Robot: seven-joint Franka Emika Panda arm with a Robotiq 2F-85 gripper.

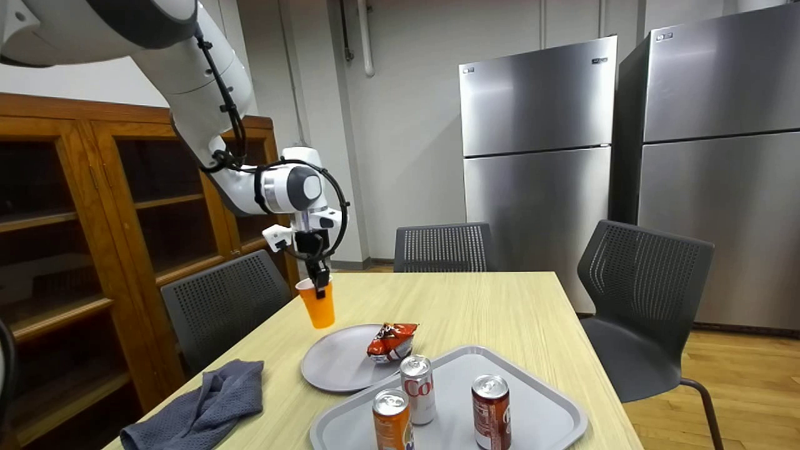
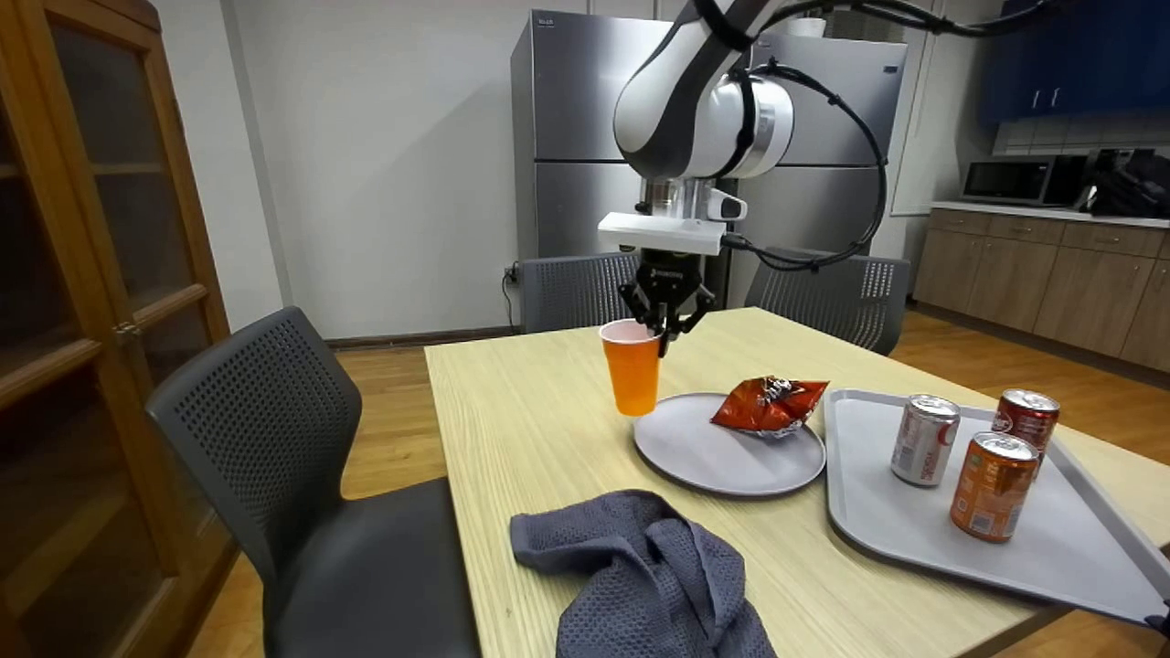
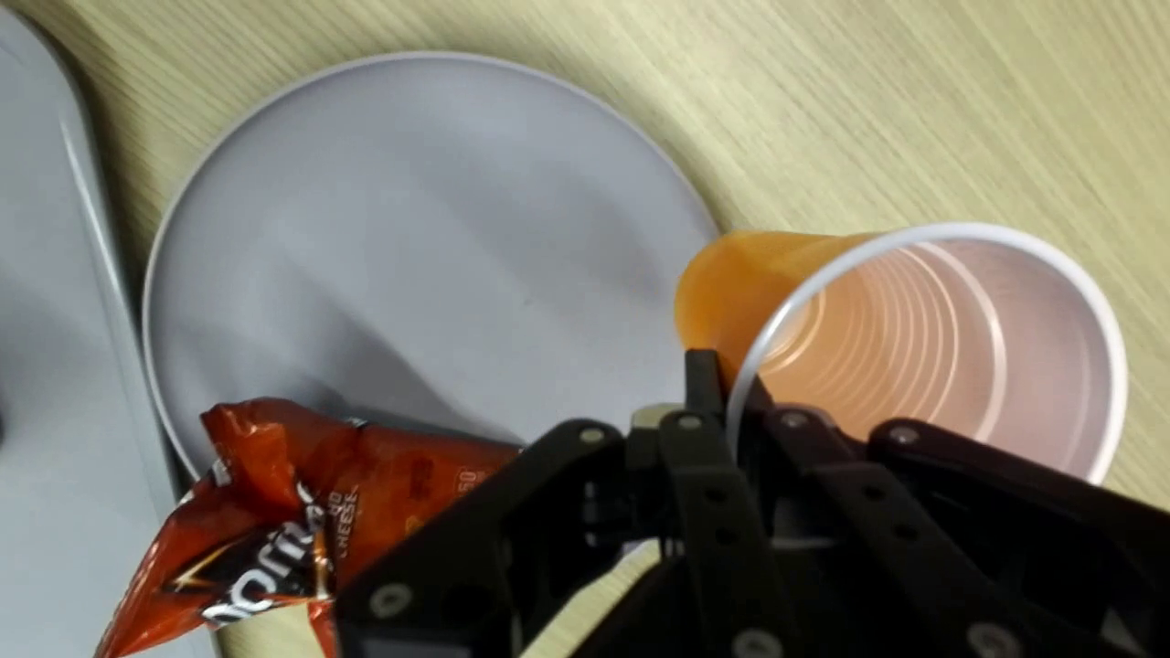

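Pinching the orange cup (image 2: 631,376) by one side of its rim, the gripper (image 3: 731,393) is holding it tilted just beside the plate (image 3: 439,228), on the side away from the tray (image 2: 914,525). Looking empty, the cup is probably handling light, and its thin plastic wall is likely creasing under a hard squeeze. The rim is probably offering the stiffest hold, the smooth sides a slippery one.

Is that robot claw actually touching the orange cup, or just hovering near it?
Touching. The wrist view shows the gripper pinching the orange cup at its rim, with one finger outside the wall and the other inside.
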